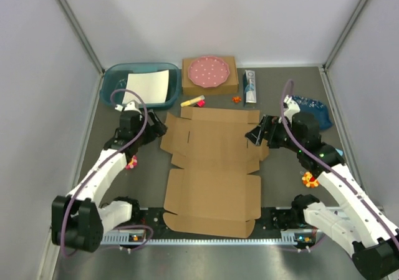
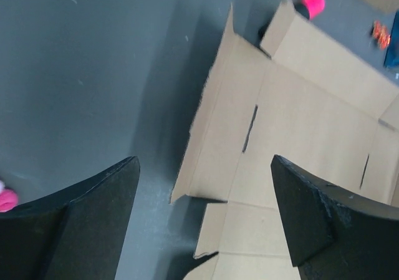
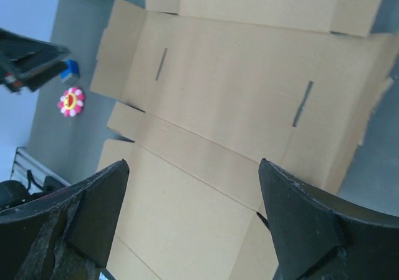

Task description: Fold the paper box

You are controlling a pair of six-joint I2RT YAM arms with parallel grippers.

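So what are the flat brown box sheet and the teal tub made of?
Flat brown die-cut box sheet: likely corrugated cardboard, matte and uncoated; creased fold lines, cut slots and raw edges show. Teal rectangular tub: probably moulded plastic, smooth with a rounded rim; not certain from this view.
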